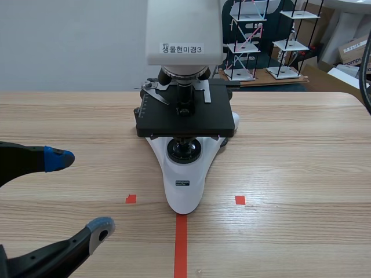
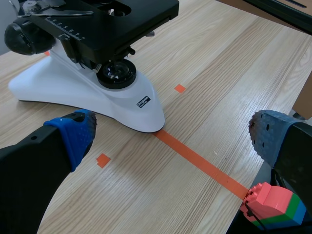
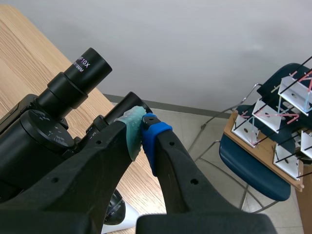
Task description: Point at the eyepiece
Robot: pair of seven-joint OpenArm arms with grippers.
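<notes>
Wooden worktop (image 1: pixel 301 150) is carrying a microscope (image 1: pixel 184 179), its eyepiece (image 3: pixel 90 61) jutting up from the head. Raised beside it, the right fingers (image 3: pixel 155 134) are pressing together, empty. Pointing looks nearly done and probably needs only a slight turn toward the lens. Low down, the left fingers (image 2: pixel 73 134) are hanging spread.

Thick black fingers (image 3: pixel 97 185), dotted blue pads (image 2: pixel 73 134)

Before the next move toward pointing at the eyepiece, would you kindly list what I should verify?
1. Right gripper shut for pointing: ok.
2. Black 10X eyepiece in right wrist view, unobstructed: ok.
3. Right gripper touching the black tube behind its tip: cannot tell.
4. Left gripper open, apart from the white-based black microscope: ok.
5. Microscope standing upright on the light wooden table: ok.
</notes>
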